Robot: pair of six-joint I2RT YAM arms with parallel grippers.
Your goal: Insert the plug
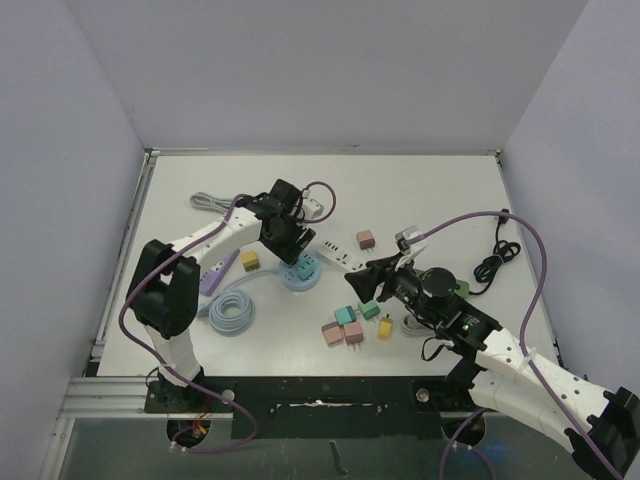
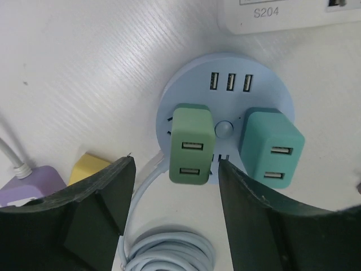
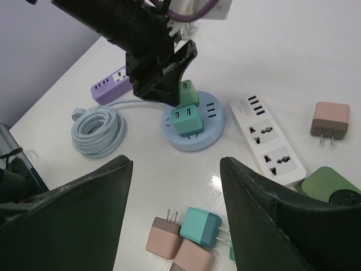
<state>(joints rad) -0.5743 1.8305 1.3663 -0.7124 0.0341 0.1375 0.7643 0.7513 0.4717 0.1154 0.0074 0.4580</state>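
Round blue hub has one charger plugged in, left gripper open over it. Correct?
Not quite. The round blue hub holds two chargers, not one: a light green charger and a teal charger, seated side by side. The left wrist view shows both. The left gripper is open over it, as you said.

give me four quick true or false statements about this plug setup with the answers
1. A green adapter and a teal adapter sit plugged into the round blue hub. True.
2. The left pincer is clamped shut on the green adapter. False: it is open, with its fingers apart on either side.
3. The right pincer carries something. False: it is open and empty.
4. A coiled cable lies beside the purple power strip. True.
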